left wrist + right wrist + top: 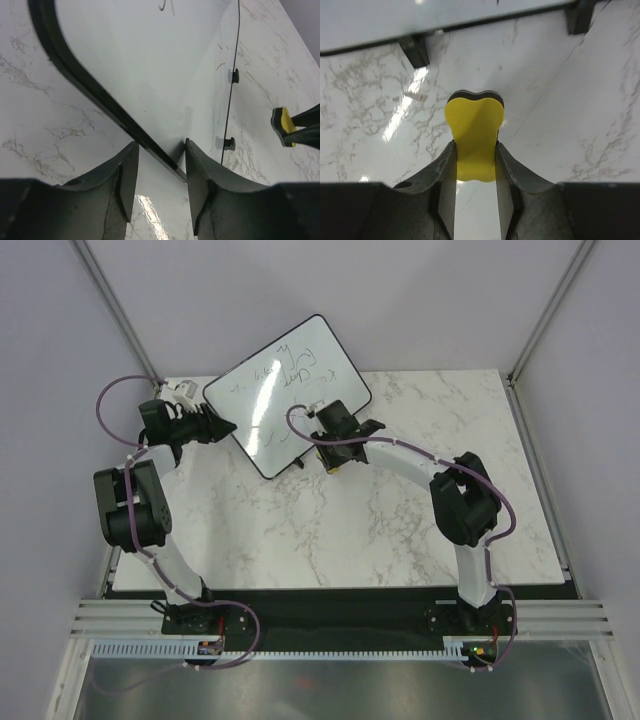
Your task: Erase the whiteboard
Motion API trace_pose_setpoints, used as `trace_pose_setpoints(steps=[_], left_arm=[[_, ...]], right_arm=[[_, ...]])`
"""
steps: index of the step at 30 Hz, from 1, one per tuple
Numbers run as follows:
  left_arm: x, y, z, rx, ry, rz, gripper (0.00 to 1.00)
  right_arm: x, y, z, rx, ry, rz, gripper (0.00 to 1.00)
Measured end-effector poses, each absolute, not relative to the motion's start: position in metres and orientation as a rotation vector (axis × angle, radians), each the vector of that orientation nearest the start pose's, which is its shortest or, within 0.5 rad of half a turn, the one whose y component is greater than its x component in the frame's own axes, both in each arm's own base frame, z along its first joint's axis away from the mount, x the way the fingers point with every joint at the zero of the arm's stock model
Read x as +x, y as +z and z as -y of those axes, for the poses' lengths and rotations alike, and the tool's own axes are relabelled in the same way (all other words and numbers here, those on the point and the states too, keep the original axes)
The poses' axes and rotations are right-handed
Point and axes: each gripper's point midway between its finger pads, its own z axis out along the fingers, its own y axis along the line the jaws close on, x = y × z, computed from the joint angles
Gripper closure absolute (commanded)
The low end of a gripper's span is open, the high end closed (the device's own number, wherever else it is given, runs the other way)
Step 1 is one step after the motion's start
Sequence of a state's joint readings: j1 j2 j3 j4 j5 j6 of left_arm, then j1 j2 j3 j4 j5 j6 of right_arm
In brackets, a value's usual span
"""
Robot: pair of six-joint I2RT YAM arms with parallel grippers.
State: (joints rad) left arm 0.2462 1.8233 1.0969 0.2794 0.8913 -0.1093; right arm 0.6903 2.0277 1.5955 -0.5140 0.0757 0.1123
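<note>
The whiteboard lies at the back of the table, turned at an angle, with dark writing on it. My left gripper is at its left edge. In the left wrist view the fingers straddle the board's black rim, which runs close to the right finger and stands apart from the left one. My right gripper sits just in front of the board's near edge and is shut on a yellow eraser with a dark pad. The whiteboard's edge and two black feet lie beyond it.
A small white mount sits on top of the left gripper. The marble table stretches in front of the board. Metal frame posts rise at both back corners.
</note>
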Motion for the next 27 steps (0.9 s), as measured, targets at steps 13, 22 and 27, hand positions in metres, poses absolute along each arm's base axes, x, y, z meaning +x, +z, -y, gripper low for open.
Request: trace_pose_setpoints(steps=[13, 22, 27], left_arm=[[0.469, 0.153, 0.042, 0.210, -0.973, -1.889, 0.98], [0.463, 0.162, 0.050, 0.312, -0.888, -1.859, 0.98], [0.455, 0.168, 0.056, 0.375, -0.786, -1.843, 0.98]], right_arm=[[0.558, 0.218, -0.390, -0.557, 0.274, -1.841, 1.00], [0.582, 0.193, -0.400, -0.486, 0.263, -1.800, 1.00], [0.587, 0.223, -0.405, -0.436, 0.253, -1.726, 1.00]])
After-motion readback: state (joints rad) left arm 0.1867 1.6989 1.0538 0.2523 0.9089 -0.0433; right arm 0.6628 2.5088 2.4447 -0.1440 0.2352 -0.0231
